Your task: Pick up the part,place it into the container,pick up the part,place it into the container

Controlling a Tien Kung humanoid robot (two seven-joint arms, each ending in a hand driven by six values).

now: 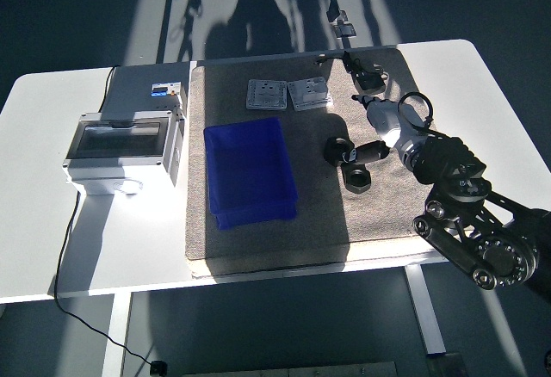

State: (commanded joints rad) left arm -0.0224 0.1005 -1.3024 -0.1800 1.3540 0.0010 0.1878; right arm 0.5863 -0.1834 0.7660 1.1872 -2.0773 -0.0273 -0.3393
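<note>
A blue container (250, 170) lies on the beige mat (258, 248), left of centre. Two dark metal parts lie to its right: a round one (337, 149) and a nut-like one (357, 178) just in front of it. My right hand (372, 147) comes in from the lower right and is right against the round part, low over the mat. Shadow and the dark parts hide whether it grips the part. Two grey square plates (266, 94) (310, 93) lie at the back of the mat. The left arm is out of view.
A grey electrical box (120, 146) with a clear lid stands on the white table (482, 76) left of the mat, with a cable running off the near left edge. Small dark pieces (366, 76) lie at the mat's far right corner. Strong shadows cross the mat.
</note>
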